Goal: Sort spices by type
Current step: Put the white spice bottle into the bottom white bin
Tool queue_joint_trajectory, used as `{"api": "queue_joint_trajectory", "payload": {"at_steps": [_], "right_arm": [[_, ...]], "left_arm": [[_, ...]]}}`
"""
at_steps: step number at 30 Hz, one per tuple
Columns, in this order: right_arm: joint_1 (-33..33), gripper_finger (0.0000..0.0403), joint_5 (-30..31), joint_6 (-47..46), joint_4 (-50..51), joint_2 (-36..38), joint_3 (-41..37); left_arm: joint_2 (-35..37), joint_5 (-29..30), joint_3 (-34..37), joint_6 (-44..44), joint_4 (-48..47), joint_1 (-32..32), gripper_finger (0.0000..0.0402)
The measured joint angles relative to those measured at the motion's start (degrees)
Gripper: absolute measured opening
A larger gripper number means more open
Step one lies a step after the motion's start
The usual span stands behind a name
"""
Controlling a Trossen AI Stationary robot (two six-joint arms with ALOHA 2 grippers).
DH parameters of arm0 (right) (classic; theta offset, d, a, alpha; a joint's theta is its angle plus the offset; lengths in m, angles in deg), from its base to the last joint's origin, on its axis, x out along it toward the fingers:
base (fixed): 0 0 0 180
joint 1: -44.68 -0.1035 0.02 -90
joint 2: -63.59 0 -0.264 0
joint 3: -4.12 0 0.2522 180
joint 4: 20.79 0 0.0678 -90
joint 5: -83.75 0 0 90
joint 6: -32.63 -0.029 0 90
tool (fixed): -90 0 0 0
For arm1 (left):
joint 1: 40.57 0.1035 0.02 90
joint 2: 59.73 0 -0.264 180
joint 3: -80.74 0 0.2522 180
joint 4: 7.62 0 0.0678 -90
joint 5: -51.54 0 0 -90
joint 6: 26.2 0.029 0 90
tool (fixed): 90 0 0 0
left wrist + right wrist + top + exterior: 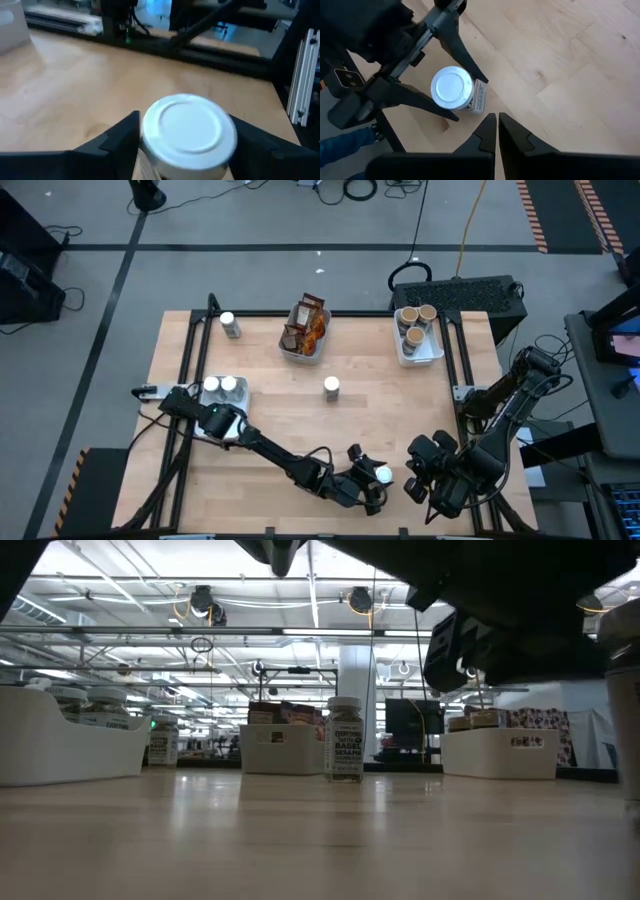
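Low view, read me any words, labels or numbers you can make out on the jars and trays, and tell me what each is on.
"SESAME": seems to read so on the label of the white-capped glass jar standing mid-table; its other lines are too blurred.
Jars in the white rectangular tray: labels too small.
Far jar: blurred.
Brown packets: unreadable.
Tray tags: illegible.

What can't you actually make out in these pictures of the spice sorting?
- High view: the packets are heaped in their tray, so their count is hidden.
- High view: labels on the two jars in the left tray are too small to read.
- Left wrist view: whether the left pincer touches the white-capped jar; the picture's edge cuts it off.
- Low view: a dark arm blocks the upper right.
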Motion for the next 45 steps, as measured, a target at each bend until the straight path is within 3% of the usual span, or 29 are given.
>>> {"api": "queue_joint_trajectory", "payload": {"at_steps": [3, 9, 20, 26, 31, 38, 45], "right_arm": [[-0.04, 0.0000, 0.00, 0.69, 0.06, 0.00, 0.00], [-0.11, 0.0000, 0.04, 0.78, -0.02, 0.00, 0.00], [-0.11, 0.0000, 3.85, 0.99, 0.07, 0.00, 0.00], [-0.08, 0.0000, 7.53, 0.63, -0.76, 0.00, -0.02], [-0.08, 0.0000, 10.54, 0.60, -2.77, -0.02, -0.02], [0.93, 0.0000, 16.77, 0.61, -6.25, -0.02, -0.02], [5.75, 0.0000, 16.92, 2.06, -8.36, -0.02, -0.02]], "left_arm": [[0.15, -0.10, -0.02, 0.39, 0.07, 0.00, 0.0214], [2.20, -3.09, 0.11, 7.44, -3.12, -0.21, 0.0213], [19.64, -12.41, 0.82, 14.06, -18.76, 2.39, 0.0213], [36.17, -17.22, 4.44, 20.92, -30.68, 5.19, 0.0213], [52.25, -20.03, 13.03, 21.80, -43.91, 6.74, 0.0213], [77.25, -20.50, 29.59, 13.89, -56.11, 6.70, 0.0213], [98.67, -22.56, 45.25, 7.13, -62.43, 6.21, 0.0213]]}}
